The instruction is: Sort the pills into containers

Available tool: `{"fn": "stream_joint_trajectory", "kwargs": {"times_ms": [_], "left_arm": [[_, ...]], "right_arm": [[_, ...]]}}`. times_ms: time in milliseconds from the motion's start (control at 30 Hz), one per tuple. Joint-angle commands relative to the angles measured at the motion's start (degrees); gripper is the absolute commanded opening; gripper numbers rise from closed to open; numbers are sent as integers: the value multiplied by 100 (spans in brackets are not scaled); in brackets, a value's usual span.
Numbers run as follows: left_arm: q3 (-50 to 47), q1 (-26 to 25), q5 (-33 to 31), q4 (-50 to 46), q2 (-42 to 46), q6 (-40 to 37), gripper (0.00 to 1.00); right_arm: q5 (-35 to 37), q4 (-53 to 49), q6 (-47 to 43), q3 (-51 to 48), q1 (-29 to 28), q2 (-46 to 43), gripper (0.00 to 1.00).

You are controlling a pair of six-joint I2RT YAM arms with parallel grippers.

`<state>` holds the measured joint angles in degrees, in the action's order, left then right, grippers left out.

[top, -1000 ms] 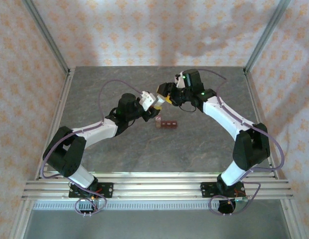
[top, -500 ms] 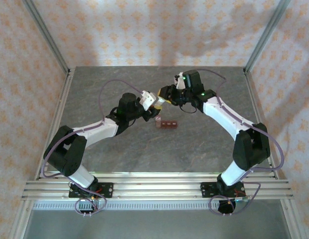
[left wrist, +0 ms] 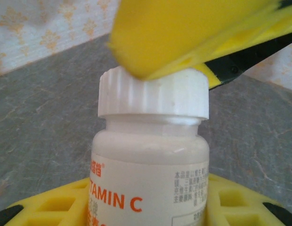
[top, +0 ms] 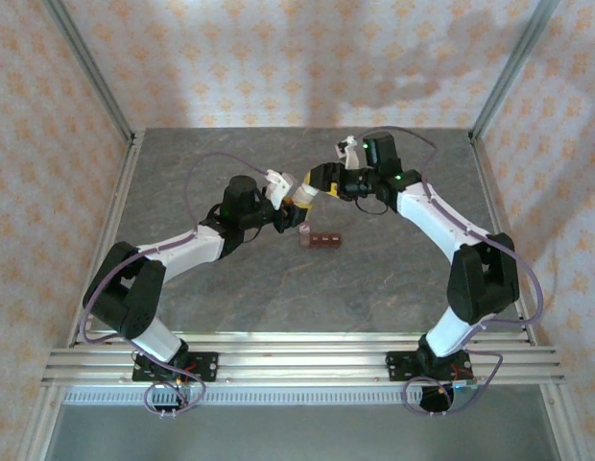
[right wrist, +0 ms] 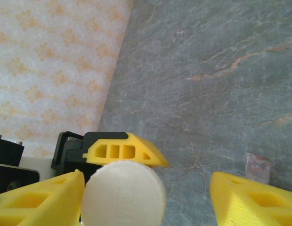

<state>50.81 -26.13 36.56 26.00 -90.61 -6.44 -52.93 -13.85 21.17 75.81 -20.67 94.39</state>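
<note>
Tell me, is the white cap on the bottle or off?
On. In the left wrist view the cap sits squarely over the neck of the bottle, with its ribbed edge level all round.

From where I stand I count two white-and-black robot arms, the left (top: pixel 182 252) and the right (top: pixel 432 216). There is one white plastic pill bottle with a ribbed white cap (left wrist: pixel 150 155), one dark red-brown rectangular compartment strip (top: pixel 326 239), one small translucent square piece (right wrist: pixel 257 165) and one grey stone-patterned table (top: pixel 374 288).
</note>
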Motion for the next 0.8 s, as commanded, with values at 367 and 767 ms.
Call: {"fn": "stream_joint_trajectory", "kwargs": {"times_ms": [367,767], "left_arm": [[-106,-283,-1527,21,301,-1569,0],[-23,-411,-1490,92,127,-1527,0]], "right_arm": [[1032,-38,1922,66,62,-112,75],[1105,-133,1878,325,-375,-55,73]]}}
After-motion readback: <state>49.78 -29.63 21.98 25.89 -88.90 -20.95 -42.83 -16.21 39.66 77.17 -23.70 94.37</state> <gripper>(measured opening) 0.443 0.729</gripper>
